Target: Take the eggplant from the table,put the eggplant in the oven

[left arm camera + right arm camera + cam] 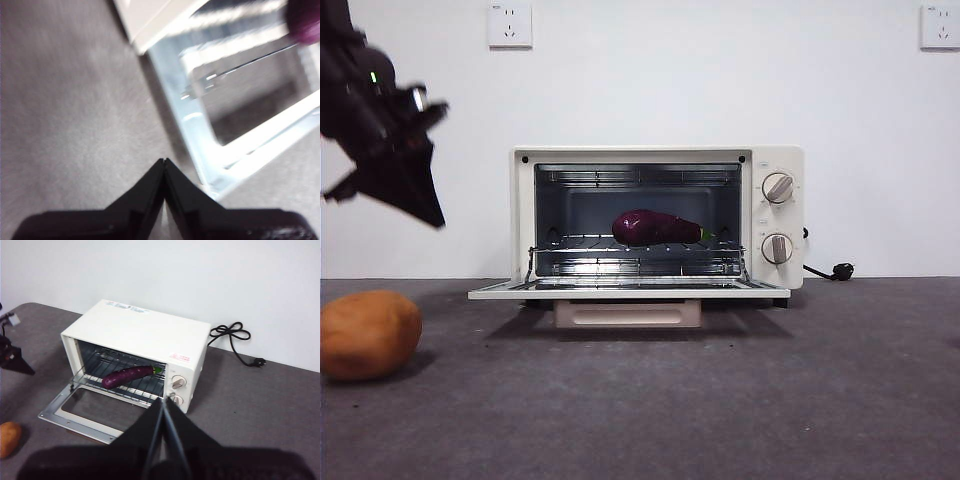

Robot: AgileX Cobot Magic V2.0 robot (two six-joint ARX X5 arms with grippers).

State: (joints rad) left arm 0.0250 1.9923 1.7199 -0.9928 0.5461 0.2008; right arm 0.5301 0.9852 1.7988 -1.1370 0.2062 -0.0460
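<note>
front: low, level, near oven (655, 225) | wrists: above, share oven

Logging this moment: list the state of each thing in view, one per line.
Oven: door folded down flat, open.
Eggplant: lying on the rack inside the oven.
Potato: on the table, untouched.
Plug: lying loose, not in a socket.
Left hand: shut, empty.
Right hand: shut, empty.

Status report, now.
Left gripper shut, empty, off the oven's open door. Right gripper shut, waiting. Eggplant on rack inside. Nothing blocking.
</note>
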